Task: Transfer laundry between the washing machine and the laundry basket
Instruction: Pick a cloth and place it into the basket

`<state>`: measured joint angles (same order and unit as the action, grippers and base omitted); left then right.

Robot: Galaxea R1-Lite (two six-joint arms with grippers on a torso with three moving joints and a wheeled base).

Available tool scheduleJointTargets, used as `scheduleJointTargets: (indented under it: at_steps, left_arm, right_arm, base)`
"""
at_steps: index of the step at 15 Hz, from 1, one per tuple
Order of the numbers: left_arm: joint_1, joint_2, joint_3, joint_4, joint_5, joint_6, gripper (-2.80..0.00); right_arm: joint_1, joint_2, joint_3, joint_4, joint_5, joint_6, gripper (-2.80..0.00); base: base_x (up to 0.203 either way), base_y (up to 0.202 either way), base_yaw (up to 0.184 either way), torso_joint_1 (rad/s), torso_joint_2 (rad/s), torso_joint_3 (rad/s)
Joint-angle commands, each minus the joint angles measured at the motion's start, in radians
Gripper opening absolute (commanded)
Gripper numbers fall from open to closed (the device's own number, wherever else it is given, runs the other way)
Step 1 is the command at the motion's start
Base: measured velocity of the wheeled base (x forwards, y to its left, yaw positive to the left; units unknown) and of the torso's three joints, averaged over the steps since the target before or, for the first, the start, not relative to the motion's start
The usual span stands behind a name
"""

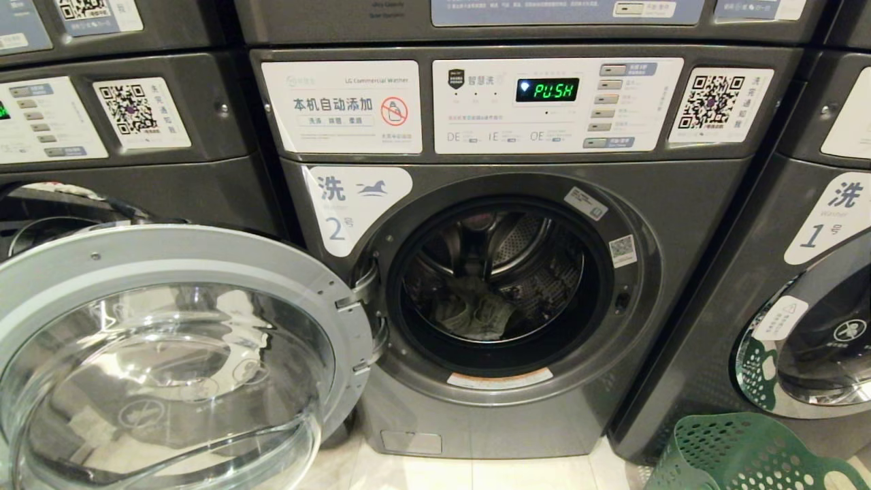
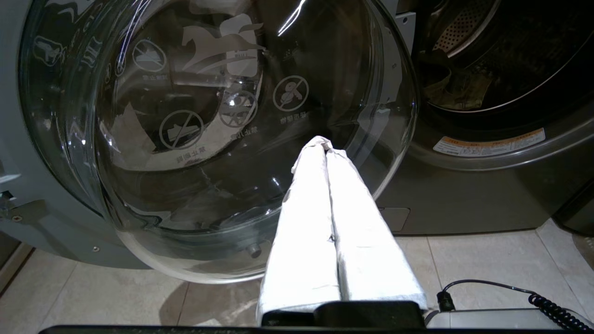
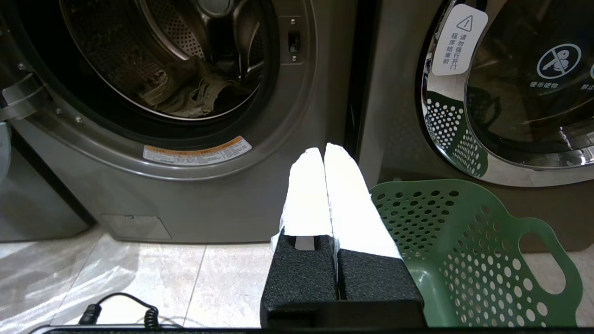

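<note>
The washing machine (image 1: 517, 286) marked "2" stands with its round door (image 1: 170, 354) swung fully open to the robot's left. Laundry (image 1: 476, 316), a crumpled grey-and-pale heap, lies low in the drum. The green laundry basket (image 1: 742, 452) sits on the tiled floor (image 1: 476, 473) to the right, just in front of the neighbouring machine (image 1: 810, 306) marked "1". As far as the right wrist view shows, its inside looks empty, though only part of it is in sight. So the task seems to be at its very start: the door is open, but nothing has been carried over, and the whole load is left to move.

Neither arm shows in the head view. The left claw (image 2: 325, 141) has its white-wrapped fingers pressed together, holding nothing, and points at the lower glass of the open door. The right claw (image 3: 322, 150) is likewise pressed together and empty, aimed at the seam between the two machines, beside the basket's near rim.

For room, the drum mouth is wide and unblocked, ringed by a dark seal and a metal lip that cloth could catch on. The open door crowds the left side, so the right arm likely has the freer path from drum to basket. A coiled cable (image 3: 116, 308) lies low near the robot's front.
</note>
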<state>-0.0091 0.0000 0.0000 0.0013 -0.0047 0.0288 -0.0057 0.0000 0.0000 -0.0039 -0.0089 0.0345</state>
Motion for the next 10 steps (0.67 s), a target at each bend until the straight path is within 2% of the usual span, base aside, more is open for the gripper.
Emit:
scheduleJointTargets:
  at_steps: [1,10]
  left_arm:
    - [0.0,0.0,0.0,0.0,0.0,0.0,-2.8]
    - [0.0,0.0,0.0,0.0,0.0,0.0,-2.8]
  right_arm:
    - [0.0,0.002,0.0,-0.001,0.0,0.001,-2.8]
    - [0.0,0.002,0.0,-0.001,0.0,0.001,-2.8]
  base:
    - [0.0,0.0,0.0,0.0,0.0,0.0]
    - [0.0,0.0,0.0,0.0,0.0,0.0]
